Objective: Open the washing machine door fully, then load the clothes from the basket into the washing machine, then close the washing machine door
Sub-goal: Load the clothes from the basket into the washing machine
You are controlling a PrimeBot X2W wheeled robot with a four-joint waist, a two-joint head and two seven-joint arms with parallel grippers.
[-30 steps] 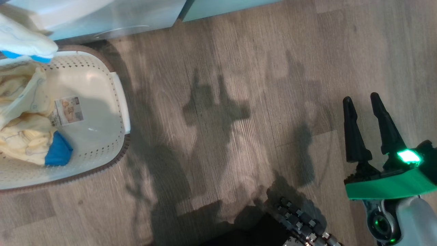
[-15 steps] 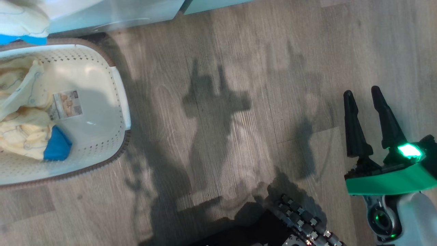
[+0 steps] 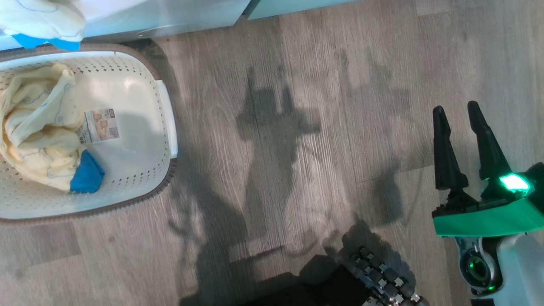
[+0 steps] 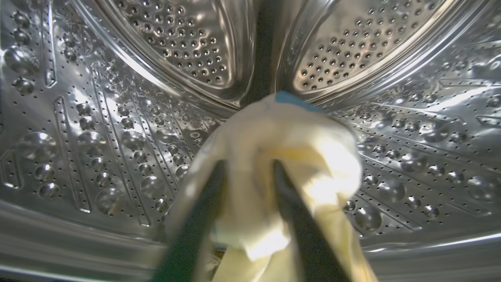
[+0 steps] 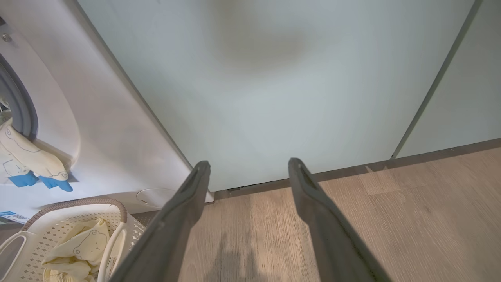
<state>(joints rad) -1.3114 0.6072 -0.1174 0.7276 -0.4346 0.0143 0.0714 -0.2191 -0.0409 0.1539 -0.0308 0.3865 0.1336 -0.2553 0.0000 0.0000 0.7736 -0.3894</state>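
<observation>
**One garment in the drum, more waiting in the basket**

From where I stand, the left pincer (image 4: 249,164) is reaching inside the steel drum (image 4: 117,117) of the washing machine (image 3: 161,17). A pale yellow garment (image 4: 305,133) is bunched over and between its two dark fingers (image 4: 297,219). The fingers stand apart with cloth filling the gap, but I cannot tell whether they are pinching the cloth or merely lying in it. A thin blue edge shows at the top of the bundle.

The right pincer (image 3: 455,108) is out over the wooden floor (image 3: 297,127), well apart from the basket (image 3: 127,185). Its fingers are spread wide and there is nothing between them. Seen from its own wrist, it points at a pale green cabinet panel (image 5: 254,78) that stands right beside the white front of the machine.

The basket sits on the floor just in front of the washing machine, off to the robot's left. The clothes (image 3: 38,127) lie heaped at the basket's left end, with a bright blue patch (image 3: 87,176) at the near edge of the heap. The label sticker (image 3: 101,125) lies on the basket's base, just beside them. The rest of the base is bare and shiny.

A second yellow piece with blue cuffs (image 5: 27,156) hangs out of the machine's opening. It droops past the grey rubber ring (image 5: 21,105) and ends just above the basket's far rim.
</observation>
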